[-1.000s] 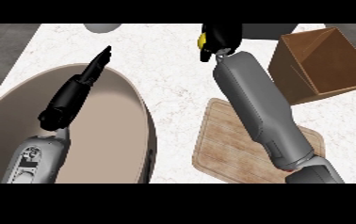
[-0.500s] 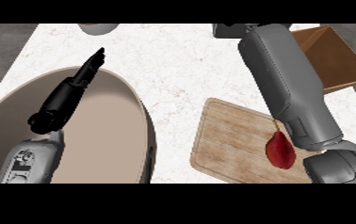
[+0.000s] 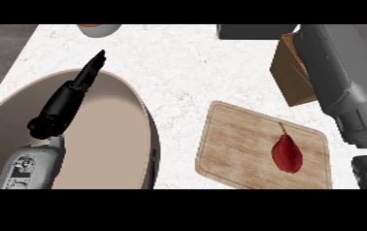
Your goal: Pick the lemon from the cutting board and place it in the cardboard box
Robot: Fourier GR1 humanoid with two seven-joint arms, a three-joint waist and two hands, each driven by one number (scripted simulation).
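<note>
Over at the right edge, the grey right forearm reaches up past the box (image 3: pixel 292 77), and its hand is out of view, so whether it is clenched round anything cannot be told. No lemon shows; on the board (image 3: pixel 237 147) lies only a red pear (image 3: pixel 287 153). Judging by this, the lemon is likely carried, and the step is best done by releasing only over the box's opening. The left hand (image 3: pixel 72 96) rests released above a large bowl (image 3: pixel 136 142).
</note>
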